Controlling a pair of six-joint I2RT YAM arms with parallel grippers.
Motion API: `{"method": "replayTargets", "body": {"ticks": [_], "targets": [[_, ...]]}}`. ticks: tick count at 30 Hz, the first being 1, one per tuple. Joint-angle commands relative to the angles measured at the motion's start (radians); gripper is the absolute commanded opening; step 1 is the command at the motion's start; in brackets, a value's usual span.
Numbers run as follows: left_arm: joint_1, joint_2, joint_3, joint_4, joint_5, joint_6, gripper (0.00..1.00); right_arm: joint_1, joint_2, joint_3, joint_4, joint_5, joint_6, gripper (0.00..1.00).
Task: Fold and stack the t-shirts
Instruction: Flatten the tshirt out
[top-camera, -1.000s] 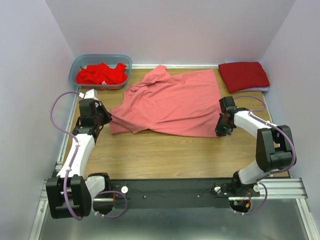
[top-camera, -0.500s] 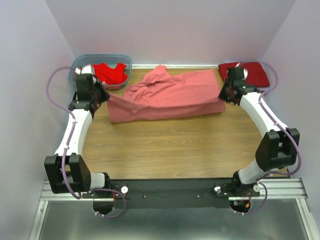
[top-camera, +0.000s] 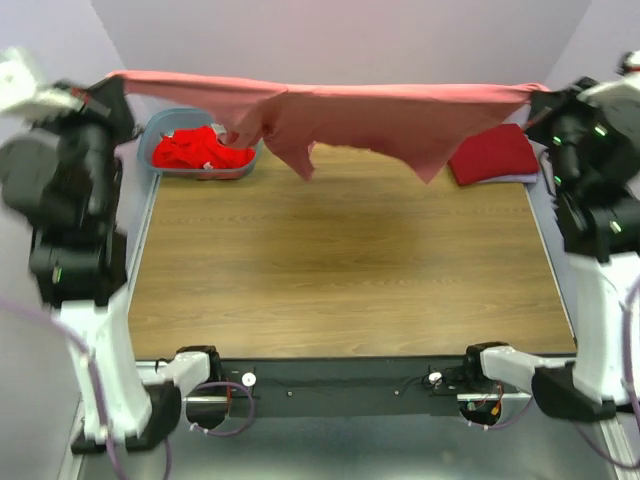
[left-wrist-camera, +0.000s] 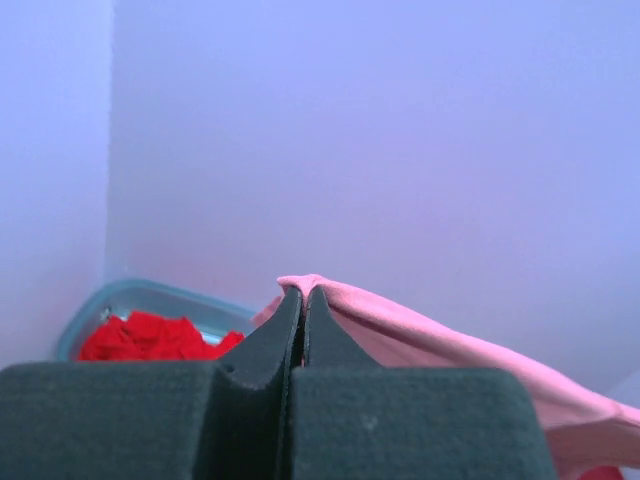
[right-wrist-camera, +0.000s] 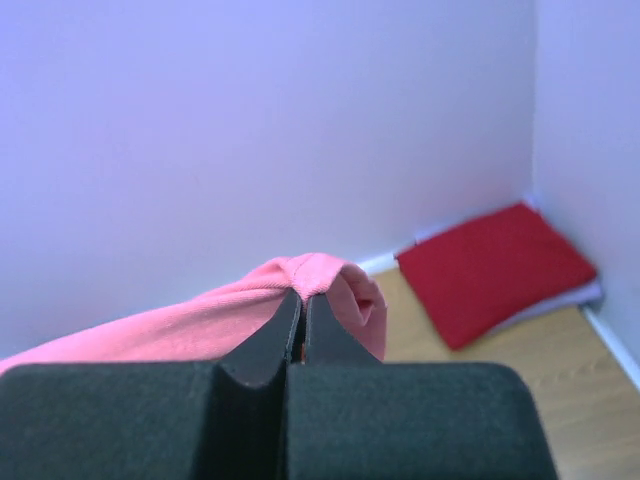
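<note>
The salmon-pink t-shirt (top-camera: 370, 115) hangs stretched in the air across the back of the table, held along one side. My left gripper (top-camera: 110, 80) is shut on its left corner (left-wrist-camera: 305, 285), raised high at the far left. My right gripper (top-camera: 535, 92) is shut on its right corner (right-wrist-camera: 310, 275), raised high at the far right. The shirt's body and sleeves droop in the middle. A folded darker crimson t-shirt (top-camera: 495, 152) lies at the back right, also in the right wrist view (right-wrist-camera: 490, 270). Crumpled bright red t-shirts (top-camera: 200, 150) lie in the tub.
The translucent blue-grey tub (top-camera: 150, 135) stands at the back left corner, also in the left wrist view (left-wrist-camera: 90, 320). The wooden tabletop (top-camera: 340, 260) lies below the hanging shirt. Lilac walls enclose the back and sides.
Both arms have risen sharply and spread outward. The pink shirt has gone from lying on the table to hanging taut in the air between the grippers.
</note>
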Motion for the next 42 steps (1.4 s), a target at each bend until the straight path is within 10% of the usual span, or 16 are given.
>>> {"method": "replayTargets", "body": {"ticks": [1,17,26,32,42], "targets": [[0.004,-0.196,-0.062,0.032,-0.152,0.055,0.00,-0.009,-0.115,0.001,-0.002,0.064,-0.084,0.01],[0.004,-0.262,0.042,0.048,-0.164,0.192,0.00,-0.009,-0.325,-0.032,0.001,-0.096,-0.243,0.01],[0.002,-0.110,-0.428,0.225,-0.012,0.163,0.00,-0.009,-0.163,-0.351,0.042,-0.065,-0.259,0.04],[0.001,0.124,-0.728,0.367,0.012,0.111,0.00,-0.011,0.043,-0.621,0.200,0.025,-0.236,0.04],[-0.019,0.719,-0.457,0.324,0.058,0.060,0.00,-0.032,0.531,-0.553,0.442,-0.005,-0.271,0.00]]}}
